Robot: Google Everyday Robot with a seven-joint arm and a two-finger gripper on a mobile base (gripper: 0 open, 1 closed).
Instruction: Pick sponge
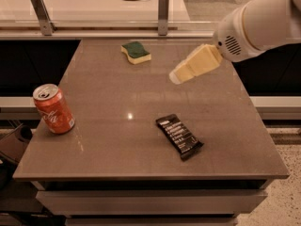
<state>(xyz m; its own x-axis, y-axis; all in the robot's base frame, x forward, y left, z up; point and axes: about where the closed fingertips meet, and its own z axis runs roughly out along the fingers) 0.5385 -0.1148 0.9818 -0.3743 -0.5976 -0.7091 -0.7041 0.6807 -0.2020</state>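
Note:
The sponge (136, 52), dark green on top with a pale yellow body, lies flat near the far edge of the brown table (108, 102), left of centre. My gripper (178, 76), pale yellow, reaches in from the upper right on a white arm (258, 20) and hovers above the table, to the right of the sponge and a little nearer to me. It does not touch the sponge and holds nothing.
A red soda can (53, 108) stands upright near the table's left edge. A black snack bar (179, 136) lies flat right of centre near the front. A metal rail with posts (163, 8) runs behind the far edge.

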